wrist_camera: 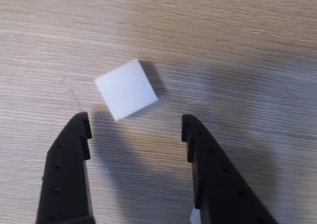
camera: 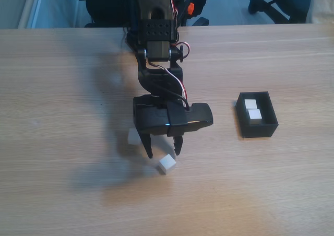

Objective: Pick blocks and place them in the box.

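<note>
Two fingers (wrist_camera: pixel 69 154) of the gripper (wrist_camera: pixel 134 126) stood apart, holding nothing. In the wrist view the nearest block (wrist_camera: pixel 126 89) lay on the table (wrist_camera: pixel 257 45) at twelve o'clock, just beyond the tips, turned diagonally to the jaws. At three o'clock in the fixed view, the box (camera: pixel 257 125) held two blocks (camera: pixel 253 109).

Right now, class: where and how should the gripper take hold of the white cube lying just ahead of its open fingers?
Grip the white cube across two opposite flat faces, descending from above. It lies turned diagonally to the gripper, so probably rotate the wrist first to square the pads with its sides.
</note>
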Available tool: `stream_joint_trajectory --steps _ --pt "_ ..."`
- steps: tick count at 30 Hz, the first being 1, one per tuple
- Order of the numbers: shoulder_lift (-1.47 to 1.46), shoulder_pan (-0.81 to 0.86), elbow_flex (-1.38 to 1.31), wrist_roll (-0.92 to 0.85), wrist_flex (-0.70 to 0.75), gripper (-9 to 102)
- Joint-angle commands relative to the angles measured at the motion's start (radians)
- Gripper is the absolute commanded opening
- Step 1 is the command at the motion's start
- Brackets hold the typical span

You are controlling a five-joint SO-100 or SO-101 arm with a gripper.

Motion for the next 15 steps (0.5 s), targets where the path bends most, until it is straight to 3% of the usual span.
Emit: stream_joint_trajectory --steps 1,15 --pt "-0.006 -0.008 -0.067 -0.003 -0.017 20" --pt "-0.106 -0.026 -0.150 -0.015 -0.025 18"
